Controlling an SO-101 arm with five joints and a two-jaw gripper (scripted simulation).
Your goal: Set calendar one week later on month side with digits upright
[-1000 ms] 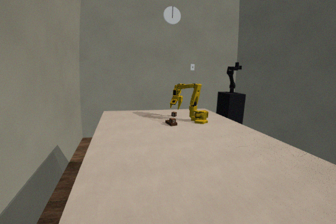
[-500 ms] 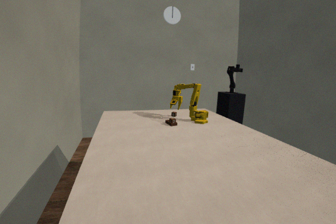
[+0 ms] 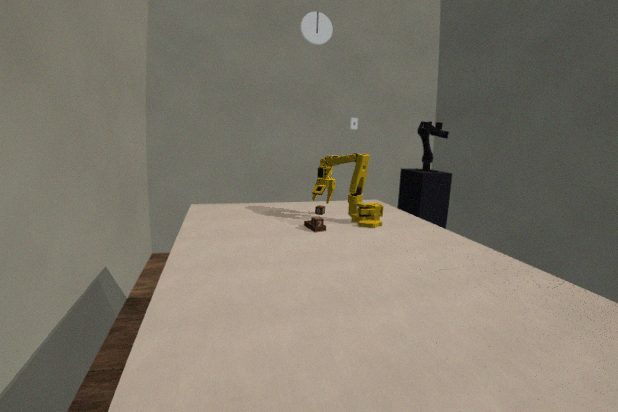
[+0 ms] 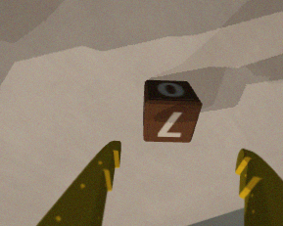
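A brown cube stands alone on the table, behind the tray. In the wrist view it shows a white 7, turned over, on the side facing me and a 0 on top. The small dark tray lies flat on the table and holds a second cube with a pale digit toward the camera. My yellow gripper hangs above the loose cube, pointing down. Its fingers stand apart with nothing between them.
The arm's yellow base sits to the right of the tray. A black pedestal with a dark arm stands beyond the table's right edge. The table's left edge drops to a wooden floor.
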